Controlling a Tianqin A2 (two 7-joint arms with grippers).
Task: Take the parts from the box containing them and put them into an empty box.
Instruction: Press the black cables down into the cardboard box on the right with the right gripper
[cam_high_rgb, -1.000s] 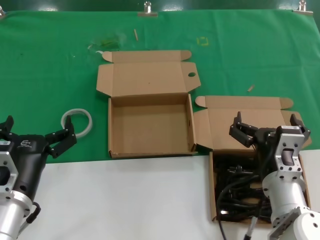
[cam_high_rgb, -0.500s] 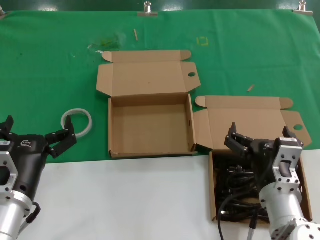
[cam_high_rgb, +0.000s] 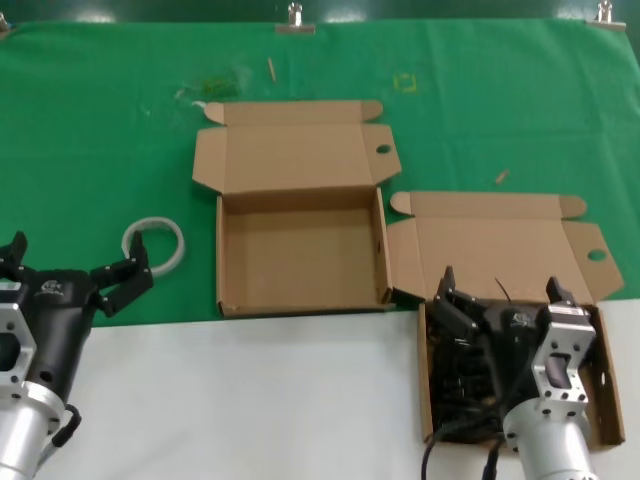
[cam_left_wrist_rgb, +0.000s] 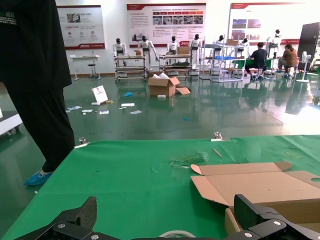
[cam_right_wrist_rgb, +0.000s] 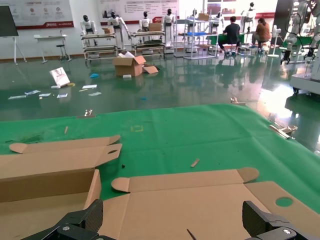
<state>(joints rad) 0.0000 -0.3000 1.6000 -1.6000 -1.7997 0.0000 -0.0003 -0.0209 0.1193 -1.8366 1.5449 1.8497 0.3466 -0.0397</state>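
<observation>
The parts, black coiled power cords (cam_high_rgb: 456, 372), lie in the box containing them (cam_high_rgb: 426, 400) at the near right, its lid (cam_high_rgb: 490, 245) folded back flat. My right gripper (cam_high_rgb: 500, 296) hangs open low over this box, its fingers spread above the cords and hiding much of them. In the right wrist view the right gripper (cam_right_wrist_rgb: 175, 218) faces the bare lid (cam_right_wrist_rgb: 200, 200) with nothing between its fingers. The empty box (cam_high_rgb: 300, 302) sits open at the centre. My left gripper (cam_high_rgb: 72, 264) stays parked, open, at the near left.
A white ring (cam_high_rgb: 155, 243) lies on the green cloth (cam_high_rgb: 100, 130) between the left gripper and the empty box; the left wrist view shows the ring (cam_left_wrist_rgb: 177, 233) just ahead of the open fingers. White table surface (cam_high_rgb: 250, 400) runs along the front edge.
My right gripper has come down and toward the near edge, from over the lid to low over the cords in the right box. The left arm has not moved.
</observation>
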